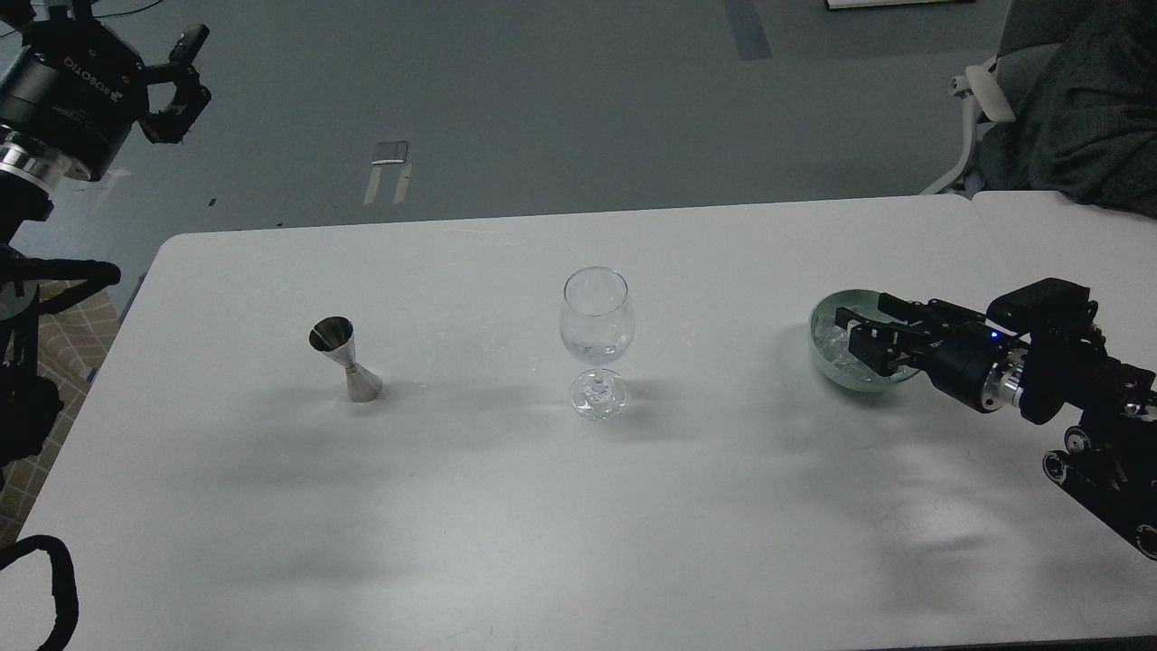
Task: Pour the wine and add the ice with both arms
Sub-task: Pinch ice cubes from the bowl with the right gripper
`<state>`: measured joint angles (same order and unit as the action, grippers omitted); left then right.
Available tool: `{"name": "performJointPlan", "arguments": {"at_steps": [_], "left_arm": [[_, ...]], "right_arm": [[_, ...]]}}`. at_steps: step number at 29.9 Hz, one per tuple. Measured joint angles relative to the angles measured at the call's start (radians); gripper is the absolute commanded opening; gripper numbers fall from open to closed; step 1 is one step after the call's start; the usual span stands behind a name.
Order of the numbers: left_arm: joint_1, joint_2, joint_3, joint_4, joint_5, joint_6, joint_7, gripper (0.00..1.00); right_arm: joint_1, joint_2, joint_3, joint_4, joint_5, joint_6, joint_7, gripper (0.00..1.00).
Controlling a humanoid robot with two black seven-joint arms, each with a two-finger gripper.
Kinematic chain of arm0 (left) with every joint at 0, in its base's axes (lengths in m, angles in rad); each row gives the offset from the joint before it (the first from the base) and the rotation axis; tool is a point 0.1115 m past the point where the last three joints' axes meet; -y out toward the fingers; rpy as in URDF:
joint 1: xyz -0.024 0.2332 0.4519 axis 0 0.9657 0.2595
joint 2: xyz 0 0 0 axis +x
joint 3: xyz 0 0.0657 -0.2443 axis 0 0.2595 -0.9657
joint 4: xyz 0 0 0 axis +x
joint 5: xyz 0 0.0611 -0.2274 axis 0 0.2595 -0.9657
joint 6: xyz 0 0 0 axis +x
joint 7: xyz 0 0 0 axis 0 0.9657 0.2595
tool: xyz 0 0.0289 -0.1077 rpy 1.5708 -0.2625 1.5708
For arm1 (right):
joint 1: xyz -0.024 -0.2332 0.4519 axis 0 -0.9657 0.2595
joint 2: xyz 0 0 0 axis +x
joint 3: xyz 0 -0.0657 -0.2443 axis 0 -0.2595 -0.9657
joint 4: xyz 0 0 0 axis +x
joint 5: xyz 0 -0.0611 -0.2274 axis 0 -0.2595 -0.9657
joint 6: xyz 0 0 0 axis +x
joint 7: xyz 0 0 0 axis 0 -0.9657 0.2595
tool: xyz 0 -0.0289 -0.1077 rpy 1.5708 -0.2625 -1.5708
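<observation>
A clear stemmed wine glass (597, 336) stands mid-table with no visible wine in its bowl. A steel jigger (347, 361) stands to its left. A pale green bowl (824, 365) at the right holds clear ice cubes (830, 344). My right gripper (857, 333) is open, its fingertips inside the bowl's rim over the ice and hiding much of it. I cannot tell whether it touches the ice. My left gripper (183, 86) is open and empty, raised high beyond the table's far left corner.
The white table (578, 506) has its far edge behind the glass. An office chair draped in dark cloth (1076, 99) stands at the back right. A checked cloth (54, 362) lies off the table's left side.
</observation>
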<state>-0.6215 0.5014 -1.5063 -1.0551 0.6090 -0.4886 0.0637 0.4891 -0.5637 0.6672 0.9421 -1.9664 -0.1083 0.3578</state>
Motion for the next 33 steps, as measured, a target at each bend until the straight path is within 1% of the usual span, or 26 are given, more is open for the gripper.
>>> {"name": "performJointPlan", "arguments": {"at_steps": [13, 27, 29, 31, 32, 33], "left_arm": [[0.003, -0.001, 0.0, -0.002, 0.0, 0.0, 0.001, 0.98], [0.002, 0.0, 0.0, -0.006, 0.0, 0.0, 0.001, 0.98], [0.002, 0.0, 0.0, -0.009, 0.0, 0.0, 0.0, 0.98], [0.002, 0.0, 0.0, -0.01, 0.0, 0.0, 0.0, 0.98], [0.002, 0.0, 0.0, -0.01, 0.0, 0.0, 0.0, 0.98], [0.002, 0.0, 0.0, -0.011, 0.0, 0.0, 0.0, 0.98]], "right_arm": [[0.006, -0.006, -0.05, -0.006, 0.001, 0.017, -0.001, 0.67], [0.024, -0.001, -0.052, -0.031, 0.001, 0.033, -0.008, 0.66], [0.024, -0.001, -0.052, -0.031, 0.001, 0.033, -0.008, 0.65], [0.024, -0.001, -0.052, -0.031, 0.001, 0.033, -0.008, 0.61], [0.024, -0.001, -0.052, -0.031, 0.001, 0.033, -0.008, 0.56], [0.024, -0.002, -0.052, -0.031, 0.001, 0.033, -0.008, 0.56]]}}
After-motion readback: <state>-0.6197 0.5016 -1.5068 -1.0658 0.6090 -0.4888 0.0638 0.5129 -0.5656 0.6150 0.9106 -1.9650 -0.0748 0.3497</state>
